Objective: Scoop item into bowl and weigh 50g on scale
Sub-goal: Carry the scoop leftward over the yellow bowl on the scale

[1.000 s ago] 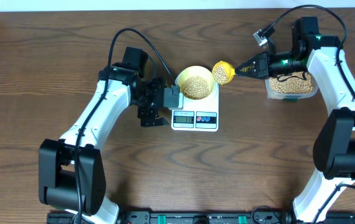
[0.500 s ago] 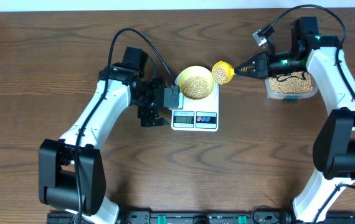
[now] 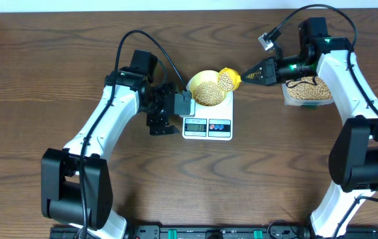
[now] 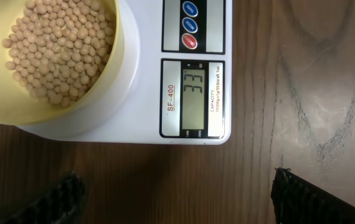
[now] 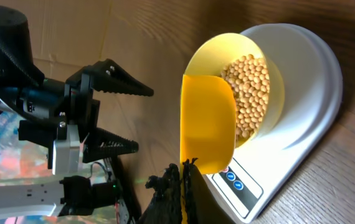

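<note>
- Brown wood-grain table, matte, bare on the far left.
- Left gripper: black, low over the table just left of the scale. Its fingers are spread wide apart with nothing between them, and their ridged tips show at the bottom corners of the left wrist view.
- Scale: flat white plastic with rounded corners. The grey display reads 33, and the round buttons sit beside it. Nothing blocks the display from the left wrist camera.
- Bowl: small, round and pale yellow with smooth walls. It stands on the back half of the scale, clear of the left fingers.
- Beans: small, round and tan, in a loose heap in the bowl, below the rim.
- Scoop: bright yellow plastic, tipped over the bowl's right rim with beans in its mouth. In the right wrist view it hides part of the bowl.
- Right gripper: pointed black fingers pressed together on the scoop's handle, just right of the bowl and not touching it.
- Container: clear plastic with rounded corners, holding more beans. It sits far right, partly under the right arm.
</note>
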Tool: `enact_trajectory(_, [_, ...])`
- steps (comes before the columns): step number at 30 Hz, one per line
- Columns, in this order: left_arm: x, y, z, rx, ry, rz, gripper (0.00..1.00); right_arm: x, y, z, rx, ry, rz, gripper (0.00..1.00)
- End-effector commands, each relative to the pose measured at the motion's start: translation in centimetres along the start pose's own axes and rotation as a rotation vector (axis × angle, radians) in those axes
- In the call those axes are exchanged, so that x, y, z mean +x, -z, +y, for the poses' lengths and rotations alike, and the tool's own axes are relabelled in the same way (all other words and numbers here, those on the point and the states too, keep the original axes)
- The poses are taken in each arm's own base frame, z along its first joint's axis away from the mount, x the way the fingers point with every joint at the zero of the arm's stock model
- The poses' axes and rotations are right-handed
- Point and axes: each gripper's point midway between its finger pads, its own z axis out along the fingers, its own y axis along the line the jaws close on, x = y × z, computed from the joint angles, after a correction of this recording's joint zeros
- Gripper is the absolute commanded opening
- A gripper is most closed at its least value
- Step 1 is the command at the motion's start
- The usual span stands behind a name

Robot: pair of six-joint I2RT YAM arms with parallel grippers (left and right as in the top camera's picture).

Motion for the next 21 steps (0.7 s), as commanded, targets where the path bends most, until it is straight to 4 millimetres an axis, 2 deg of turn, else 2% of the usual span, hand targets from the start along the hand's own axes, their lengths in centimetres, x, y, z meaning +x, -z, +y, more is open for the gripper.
enact_trajectory(1, [-0.1, -0.3, -0.5, 0.020, 0.000, -0.012, 0.98, 0.2, -1.2, 0.9, -0.045, 0.010, 0.018, 0.01])
enact_trajectory(21, [-0.1, -0.3, -0.5, 0.020, 0.000, -0.012, 0.98, 0.7, -3.9, 2.1, -0.025, 0.092, 0.066, 0.01])
